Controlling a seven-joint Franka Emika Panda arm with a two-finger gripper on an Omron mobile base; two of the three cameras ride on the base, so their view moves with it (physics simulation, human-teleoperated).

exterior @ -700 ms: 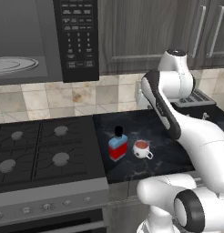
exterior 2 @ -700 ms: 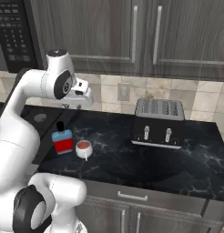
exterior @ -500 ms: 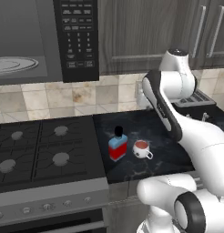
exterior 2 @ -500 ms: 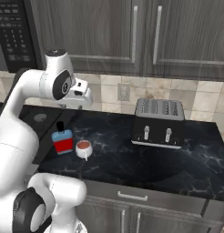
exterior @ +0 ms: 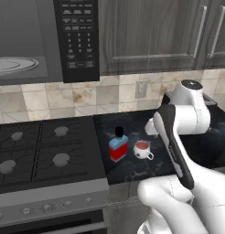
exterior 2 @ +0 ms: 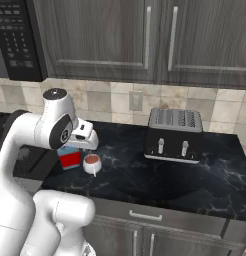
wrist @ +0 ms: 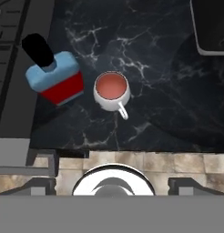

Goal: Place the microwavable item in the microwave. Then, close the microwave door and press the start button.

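- Left base view: the mug (exterior: 142,149) stands upright on the black marbled counter (exterior: 132,169), just beside the red and blue bottle (exterior: 118,145), with its handle turned toward the counter's front edge. My arm (exterior: 178,137) bends above and to the right of it. The microwave (exterior: 45,39) hangs open above the stove (exterior: 41,155), its glass turntable (exterior: 13,65) bare and its keypad (exterior: 77,32) on the right.
- Right base view: the mug (exterior 2: 91,162) sits on the counter between the bottle (exterior 2: 70,159) and the toaster (exterior 2: 175,135), much nearer the bottle. My wrist hangs directly over both. I cannot tell from here how my fingers stand.
- Hand view: I look straight down on the mug (wrist: 112,90), reddish inside, handle pointing toward the bottom of the picture. The bottle (wrist: 55,77) lies close on its left, apart from it. The toaster's corner (wrist: 211,27) is at upper right. My fingers are not clear enough to judge, so I cannot tell whether they are spread or closed.
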